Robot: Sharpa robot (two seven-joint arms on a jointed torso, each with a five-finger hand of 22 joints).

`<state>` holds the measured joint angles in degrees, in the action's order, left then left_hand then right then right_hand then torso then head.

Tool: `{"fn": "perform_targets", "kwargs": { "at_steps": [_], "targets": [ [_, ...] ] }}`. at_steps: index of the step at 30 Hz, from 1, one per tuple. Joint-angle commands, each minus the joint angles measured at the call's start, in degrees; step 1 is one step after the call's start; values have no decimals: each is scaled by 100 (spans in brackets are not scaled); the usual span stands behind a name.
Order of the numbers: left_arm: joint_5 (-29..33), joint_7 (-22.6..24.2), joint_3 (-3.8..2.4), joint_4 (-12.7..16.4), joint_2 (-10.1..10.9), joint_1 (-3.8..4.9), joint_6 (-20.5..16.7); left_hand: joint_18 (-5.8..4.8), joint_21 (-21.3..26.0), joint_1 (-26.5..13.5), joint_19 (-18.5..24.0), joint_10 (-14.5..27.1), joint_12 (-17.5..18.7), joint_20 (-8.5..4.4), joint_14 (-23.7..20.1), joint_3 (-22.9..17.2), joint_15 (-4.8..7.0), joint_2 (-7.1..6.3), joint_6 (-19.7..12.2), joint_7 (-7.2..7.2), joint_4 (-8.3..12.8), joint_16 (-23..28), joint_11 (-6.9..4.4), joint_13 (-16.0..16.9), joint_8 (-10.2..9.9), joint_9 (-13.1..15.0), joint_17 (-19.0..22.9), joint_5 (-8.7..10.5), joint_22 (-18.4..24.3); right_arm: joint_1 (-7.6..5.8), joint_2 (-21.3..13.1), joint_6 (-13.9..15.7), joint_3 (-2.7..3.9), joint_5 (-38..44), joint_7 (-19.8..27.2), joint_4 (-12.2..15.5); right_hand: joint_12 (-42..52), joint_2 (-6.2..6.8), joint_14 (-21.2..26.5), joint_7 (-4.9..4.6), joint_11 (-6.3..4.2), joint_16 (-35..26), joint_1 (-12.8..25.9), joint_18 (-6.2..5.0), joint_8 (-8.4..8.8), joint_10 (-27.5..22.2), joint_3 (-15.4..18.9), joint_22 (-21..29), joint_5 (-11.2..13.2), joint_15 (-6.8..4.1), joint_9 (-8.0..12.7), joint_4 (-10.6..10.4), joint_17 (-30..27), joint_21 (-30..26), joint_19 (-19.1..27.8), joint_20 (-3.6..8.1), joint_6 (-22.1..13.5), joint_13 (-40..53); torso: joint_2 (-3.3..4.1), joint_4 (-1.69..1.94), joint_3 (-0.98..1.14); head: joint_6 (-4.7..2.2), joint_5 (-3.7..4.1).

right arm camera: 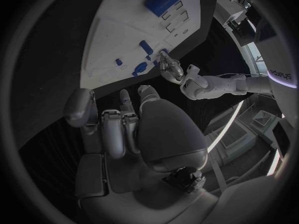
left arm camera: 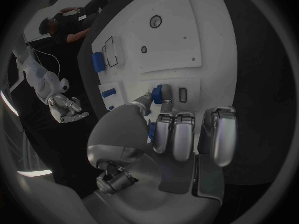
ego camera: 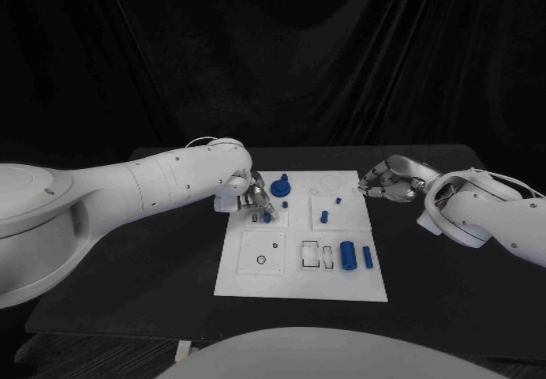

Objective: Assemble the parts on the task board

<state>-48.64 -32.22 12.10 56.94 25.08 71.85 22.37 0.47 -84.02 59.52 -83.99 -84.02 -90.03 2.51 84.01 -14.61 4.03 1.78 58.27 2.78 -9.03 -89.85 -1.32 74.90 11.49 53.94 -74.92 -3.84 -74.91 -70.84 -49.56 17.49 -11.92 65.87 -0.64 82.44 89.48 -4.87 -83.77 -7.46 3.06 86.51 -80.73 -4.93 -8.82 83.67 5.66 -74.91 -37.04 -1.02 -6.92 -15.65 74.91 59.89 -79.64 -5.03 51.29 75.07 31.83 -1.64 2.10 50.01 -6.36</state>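
The left hand (ego camera: 244,197) is covering the task board's (ego camera: 298,280) far left corner, so part of what lies beneath it is hidden; in the left wrist view its thumb and a fingertip are pinching a small blue part (left arm camera: 157,93) down against the board beside a dark oblong slot (left arm camera: 183,94); the other fingers are lying curled together. The right hand (ego camera: 387,180) is hovering just off the board's far right corner, above the black tabletop (ego camera: 455,268); its fingers are curled in and holding nothing. Seven blue pieces are showing on the board in the head view: a round knob (ego camera: 281,188) and a tiny one (ego camera: 285,204) near the left hand, the one under its fingers, a short peg (ego camera: 324,215), a small piece (ego camera: 339,200) toward the right edge, and a thick cylinder (ego camera: 348,256) with a thin pin (ego camera: 368,257) beside it at the near right. Two rectangular recesses (ego camera: 317,254) left of the cylinder are lying white and outlined; whether anything sits in them is hard to tell.
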Motion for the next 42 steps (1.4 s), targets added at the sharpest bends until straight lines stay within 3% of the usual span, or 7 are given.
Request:
{"fn": "perform_targets", "kwargs": {
  "at_steps": [1,14,20,25,28,32,42],
  "targets": [
    [-13,22,3,1,-18,-29,6,110,25,-92,-224,-598,3,39,599,81,-53,-18,6,51,-32,-15,57,1510,-46,-25,-1508,26,-1300,13,5,-59,4,27,-81,-1,-25,-2,-474,-46,11,-39,-49,-108,30,521,-43,-694,-21,6,7,-1,1056,-32,44,-3,-1,1373,-2,0,2,-1,-5],
    [-14,22,3,1,1,-38,1,121,68,-267,-196,-598,3,61,599,269,-75,-18,-19,73,-141,-15,80,1510,-106,-72,-1508,31,-1286,16,6,-78,4,27,-83,-4,-25,-2,-474,-46,11,-39,-49,-108,30,521,-43,-694,-21,6,7,-1,1056,-32,44,-3,-1,1373,0,0,1,-1,-14],
    [-14,40,3,25,23,-39,-34,123,76,-84,-191,-598,3,67,599,243,-75,42,-20,63,26,-15,75,1510,-127,-81,-1508,-282,-1284,18,5,-73,4,27,-81,-5,-30,4,-473,-48,13,-41,-53,-110,32,515,-51,-691,-20,7,8,-2,1054,-45,48,-4,-1,1366,-1,0,1,-1,-16],
    [-13,64,3,75,57,-39,-81,124,79,217,-190,-598,3,43,599,58,-45,59,-13,19,361,-15,38,1510,-122,-69,-1508,-953,-1284,22,5,-69,4,27,-79,-3,-30,4,-473,-48,13,-41,-53,-110,32,515,-51,-691,-20,7,8,-2,1054,-45,48,-4,-1,1366,-3,1,0,-1,-11],
    [-13,78,3,115,83,-39,-111,124,76,320,-192,-598,3,32,599,-60,-34,65,-16,5,496,-15,24,1510,-119,-63,-1508,-1056,-1285,23,1,-64,4,27,-79,-2,-30,4,-473,-48,13,-41,-53,-110,32,515,-51,-691,-20,7,8,-2,1054,-45,48,-4,-1,1366,-3,2,1,-1,-12],
    [-13,92,3,196,132,-40,-161,122,73,398,-195,-598,3,17,599,-294,-21,21,-19,-6,722,-15,11,1510,-109,-49,-1508,-1362,-1286,26,-9,-59,4,27,-80,-2,-30,4,-473,-48,13,-41,-53,-110,32,515,-51,-691,-20,7,8,-2,1054,-45,48,-4,-1,1366,-3,2,1,-1,-5],
    [-14,127,3,405,264,-39,-475,125,83,413,-190,-598,3,13,599,-374,-15,12,-11,-11,789,-15,4,1510,-97,-39,-1508,-1415,-1283,33,-24,-51,4,27,-88,0,-29,9,-473,-51,15,-40,-57,-111,33,515,-60,-689,-20,9,9,-3,1055,-55,51,-5,0,1366,-1,0,2,-1,8]
  ]
}}
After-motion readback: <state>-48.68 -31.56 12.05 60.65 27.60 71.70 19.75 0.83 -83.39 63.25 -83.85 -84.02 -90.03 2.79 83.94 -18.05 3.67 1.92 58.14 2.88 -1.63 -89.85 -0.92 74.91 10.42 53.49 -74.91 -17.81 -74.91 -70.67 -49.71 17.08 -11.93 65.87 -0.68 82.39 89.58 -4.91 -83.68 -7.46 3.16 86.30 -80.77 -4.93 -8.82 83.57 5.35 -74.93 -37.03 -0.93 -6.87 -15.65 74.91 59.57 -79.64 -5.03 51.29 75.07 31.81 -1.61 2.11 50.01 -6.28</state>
